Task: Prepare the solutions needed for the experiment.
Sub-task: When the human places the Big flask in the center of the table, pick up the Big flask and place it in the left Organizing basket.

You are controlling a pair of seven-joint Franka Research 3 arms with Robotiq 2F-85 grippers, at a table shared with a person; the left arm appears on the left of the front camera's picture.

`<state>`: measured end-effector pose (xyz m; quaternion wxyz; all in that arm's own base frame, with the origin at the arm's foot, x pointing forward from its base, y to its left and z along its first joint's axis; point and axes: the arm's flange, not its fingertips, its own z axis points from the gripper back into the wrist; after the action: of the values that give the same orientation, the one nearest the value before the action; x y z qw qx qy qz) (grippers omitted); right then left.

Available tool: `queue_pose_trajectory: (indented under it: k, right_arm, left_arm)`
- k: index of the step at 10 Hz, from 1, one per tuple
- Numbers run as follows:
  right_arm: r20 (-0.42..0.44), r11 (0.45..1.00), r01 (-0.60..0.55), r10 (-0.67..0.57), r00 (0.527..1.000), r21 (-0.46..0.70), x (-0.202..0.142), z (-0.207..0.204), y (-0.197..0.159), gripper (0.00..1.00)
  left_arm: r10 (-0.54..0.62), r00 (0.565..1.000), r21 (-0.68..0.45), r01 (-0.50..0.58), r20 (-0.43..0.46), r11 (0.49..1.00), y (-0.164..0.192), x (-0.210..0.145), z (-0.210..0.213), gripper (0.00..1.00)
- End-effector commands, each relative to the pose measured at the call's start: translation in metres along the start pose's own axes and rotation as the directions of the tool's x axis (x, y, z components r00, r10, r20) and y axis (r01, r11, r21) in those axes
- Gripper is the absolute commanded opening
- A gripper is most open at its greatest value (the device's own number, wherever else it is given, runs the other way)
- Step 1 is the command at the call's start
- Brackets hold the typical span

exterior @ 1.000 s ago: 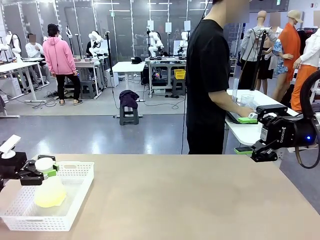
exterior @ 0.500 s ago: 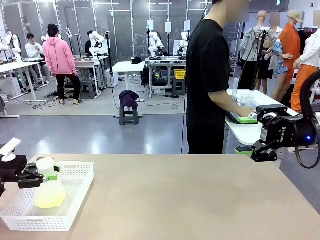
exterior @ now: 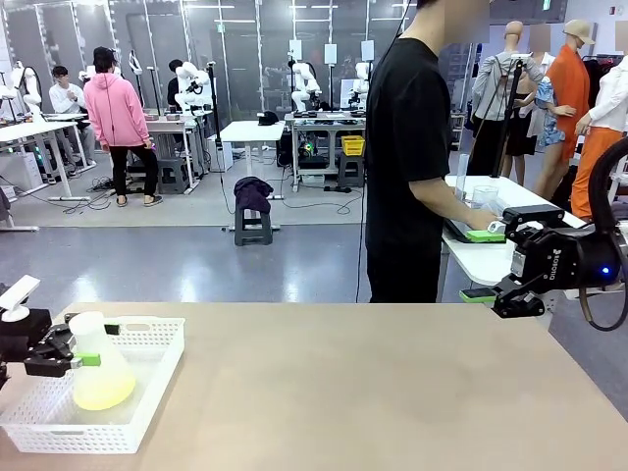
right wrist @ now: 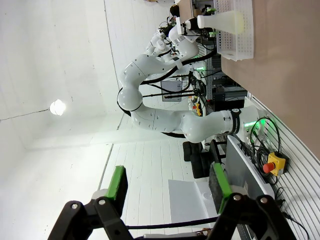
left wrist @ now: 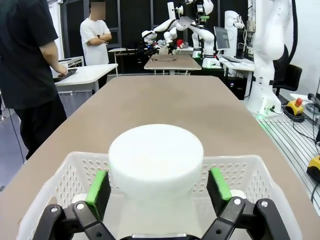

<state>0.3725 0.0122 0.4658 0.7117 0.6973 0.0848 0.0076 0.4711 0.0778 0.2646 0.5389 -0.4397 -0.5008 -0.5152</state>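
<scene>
- Item: conical flask, translucent plastic, capped by a white round stopper; stands upright in the white perforated basket at the near left corner of the desk.
- Contents: the solutions, a shallow pale yellow-green layer pooled in the flask's wide base; the neck above looks empty.
- Left pincer: spread, one green pad on either side of the stopper and neck with a gap showing at each side; nothing pinched, the flask rests on the basket floor.
- Right pincer: spread and empty, hanging over the far right edge of the desk, well apart from the basket.
- Person: stands at the far side, turned toward a side table, hands away from the basket.
- Handling, judged: light, given the small fill; plastic wall probably gives a little under squeeze and will not shatter like glass. Smooth taper likely slippery lower down.
- Hold point, judged: the narrow neck just beneath the stopper, where the pads already line up; the stopper's wider rim would check any slide.
- Caution, judged: keep it upright; whether the stopper seals tightly cannot be told.
</scene>
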Motion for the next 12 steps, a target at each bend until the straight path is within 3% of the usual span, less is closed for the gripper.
queue_pose_trajectory:
  k: [1,2,10,11,12]
  right_arm:
    - [-0.004,1.000,-0.015,0.015,1.000,0.007,-0.001,0.000,0.000,0.83]
    - [-0.004,1.000,-0.015,0.015,1.000,0.007,-0.001,0.000,0.000,0.83]
    - [-0.004,1.000,-0.015,0.015,1.000,0.007,-0.001,0.000,0.000,0.83]
    - [-0.004,1.000,-0.015,0.015,1.000,0.007,-0.001,0.000,0.000,0.83]
    - [-0.004,1.000,-0.015,0.015,1.000,0.007,-0.001,0.000,0.000,0.83]
  left_arm:
    - [-0.056,0.998,0.076,0.057,-0.014,0.996,-0.022,-0.023,0.008,1.00]
    - [0.000,1.000,0.000,0.000,0.000,1.000,0.000,0.000,0.000,1.00]
    - [0.005,1.000,0.006,-0.005,0.000,1.000,0.000,0.000,0.000,1.00]
    - [0.004,0.998,0.008,-0.004,-0.055,1.000,0.003,0.003,0.006,1.00]
    - [0.006,0.998,0.006,-0.006,-0.057,1.000,0.000,0.006,0.016,1.00]
